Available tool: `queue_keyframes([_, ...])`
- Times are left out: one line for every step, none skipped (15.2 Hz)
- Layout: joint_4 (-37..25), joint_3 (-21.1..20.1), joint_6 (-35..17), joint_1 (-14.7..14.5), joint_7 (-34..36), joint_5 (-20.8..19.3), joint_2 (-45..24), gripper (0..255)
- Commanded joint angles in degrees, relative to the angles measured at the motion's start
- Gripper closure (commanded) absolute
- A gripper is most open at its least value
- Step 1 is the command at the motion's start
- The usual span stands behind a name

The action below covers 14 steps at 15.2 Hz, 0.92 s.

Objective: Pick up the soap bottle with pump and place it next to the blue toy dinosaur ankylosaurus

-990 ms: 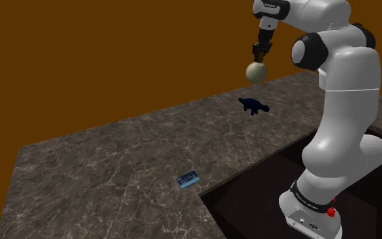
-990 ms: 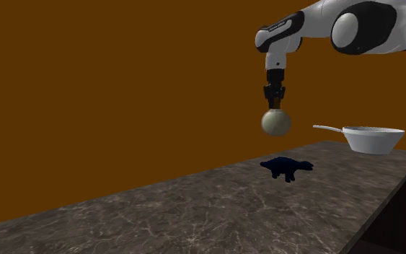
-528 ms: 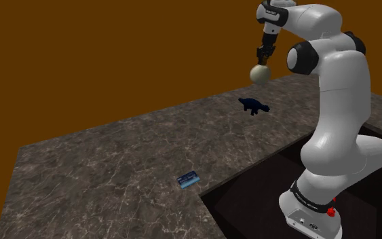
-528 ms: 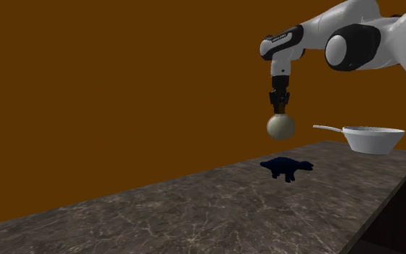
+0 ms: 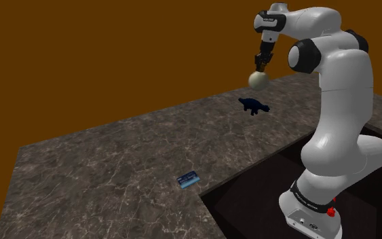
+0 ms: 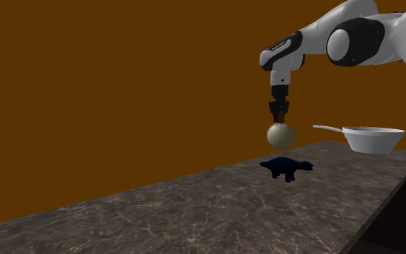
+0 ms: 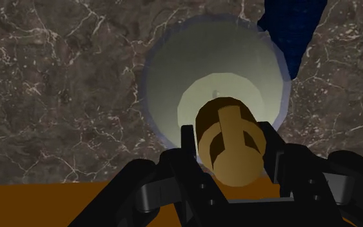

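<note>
- Legible text, numbers, signs: none.
- Arm (image 5: 338, 102): dark marking on its topmost white link; the characters cannot be read.
- Dark ring (image 5: 308, 197) at the arm's foot: pale marking, unreadable.
- Blue card (image 5: 188, 179) on the countertop (image 5: 101, 170), near the arm's foot: pale print, unreadable.

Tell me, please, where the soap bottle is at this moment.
In the second exterior view the soap bottle hangs clasped in the gripper just above the blue toy dinosaur on the counter, left of the white pan.
</note>
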State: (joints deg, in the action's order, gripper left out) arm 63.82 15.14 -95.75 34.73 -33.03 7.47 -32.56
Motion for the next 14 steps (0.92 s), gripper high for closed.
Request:
queue_keyframes([1.98, 0.0, -1.7, -0.23, -0.03, -0.05, 0.35, 255])
queue_keyframes([2.93, 0.0, -2.53, -0.32, -0.05, -0.06, 0.45, 255])
queue_keyframes([3.84, 0.0, -3.36, -0.41, -0.08, -0.07, 0.54, 255])
queue_keyframes([4.72, -0.01, -4.17, -0.49, -0.1, -0.07, 0.6, 255])
queue_keyframes([5.56, -0.02, -4.96, -0.56, -0.13, -0.07, 0.64, 255])
queue_keyframes([6.37, -0.04, -5.75, -0.63, -0.15, -0.06, 0.66, 255])
queue_keyframes([7.15, -0.05, -6.52, -0.69, -0.18, -0.04, 0.67, 255])
queue_keyframes([7.9, -0.06, -7.28, -0.75, -0.21, -0.03, 0.65, 255])
queue_keyframes([8.63, -0.08, -8.03, -0.8, -0.24, -0.01, 0.62, 255])
queue_keyframes([9.33, -0.1, -8.77, -0.85, -0.27, 0.02, 0.57, 255])
queue_keyframes([10.01, -0.12, -9.51, -0.89, -0.3, 0.05, 0.51, 255])
queue_keyframes([10.66, -0.14, -10.23, -0.93, -0.33, 0.08, 0.43, 255])
queue_keyframes([11.28, -0.17, -10.94, -0.97, -0.36, 0.12, 0.34, 255])
queue_keyframes([11.89, -0.19, -11.65, -1.0, -0.4, 0.16, 0.23, 255])
